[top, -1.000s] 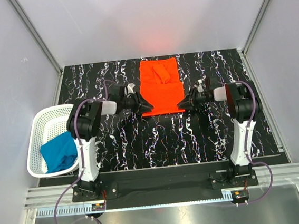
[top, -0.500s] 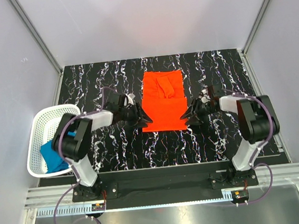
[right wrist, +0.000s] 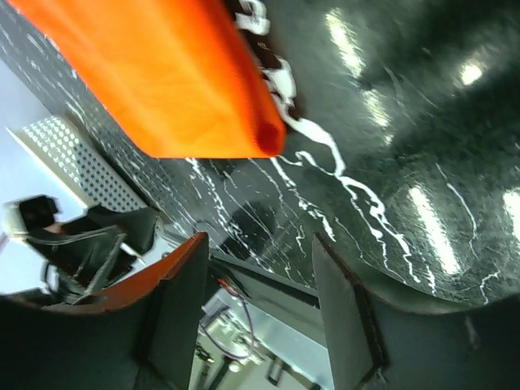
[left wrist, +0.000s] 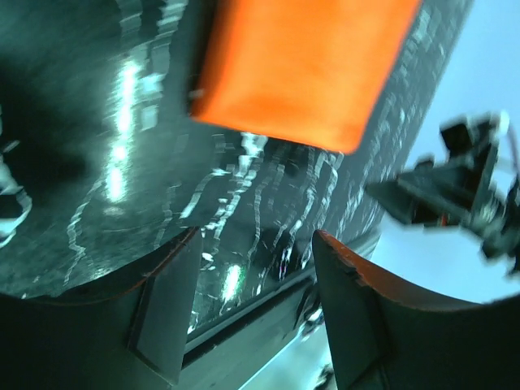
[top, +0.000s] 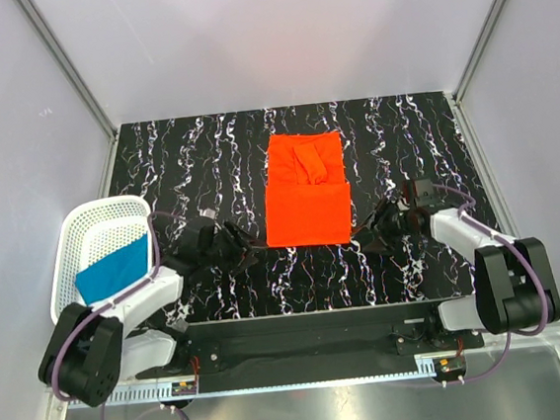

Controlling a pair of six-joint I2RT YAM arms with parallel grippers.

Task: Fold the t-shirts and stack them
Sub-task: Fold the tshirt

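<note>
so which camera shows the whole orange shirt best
Top external: the whole orange shirt lies folded on the table. The left wrist view catches only its near edge, and so does the right wrist.

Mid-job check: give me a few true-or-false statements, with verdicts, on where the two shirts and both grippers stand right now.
1. The orange shirt lies folded on the table. True.
2. The teal shirt is stacked on the orange shirt. False: it lies in the white basket at the left edge.
3. The left gripper is shut on the orange shirt. False: it is open, holds nothing, and sits apart from the shirt's near edge.
4. The right gripper is open with nothing between its fingers. True.
</note>
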